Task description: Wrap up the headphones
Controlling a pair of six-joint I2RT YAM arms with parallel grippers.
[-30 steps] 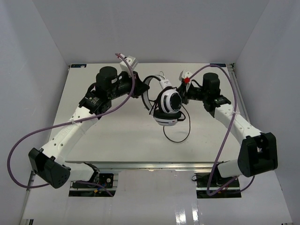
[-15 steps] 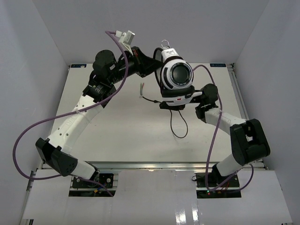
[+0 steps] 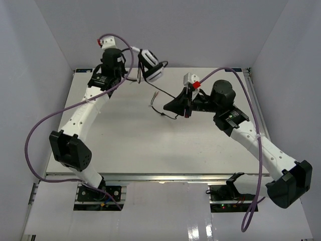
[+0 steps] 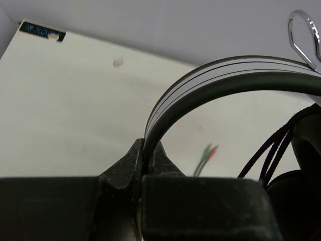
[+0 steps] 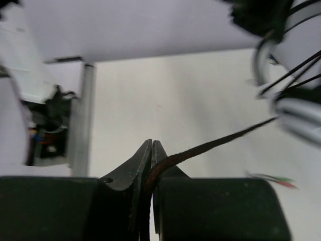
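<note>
- Top external — the left gripper is raised over the far left part of the table. It carries the headphones clear of the surface. Held aloft, the set leaves room on all sides for the cord to be led round it.
- Top external — the right gripper sits about as high, near mid-table, with the thin black cord at its tips. Some slack lies on the table, and the cord's bare end lies loose just beyond it.
- Left wrist — the jaws are narrow and clamped on the headband, which arcs up and away to the right. Gripping the band rather than an earcup appears intended to leave the cup area free for the cord. Several cord strands run beside the dark earcup at the right edge, so some turns seem to be on already.
- Right wrist — the jaws are pinched almost together on the cord, which leaves the tips up and to the right toward the blurred headphones. This pinch lets the arm draw the cord taut and steer it.
- Judgement — wrapping is under way but not finished, as free cord remains on the table.
</note>
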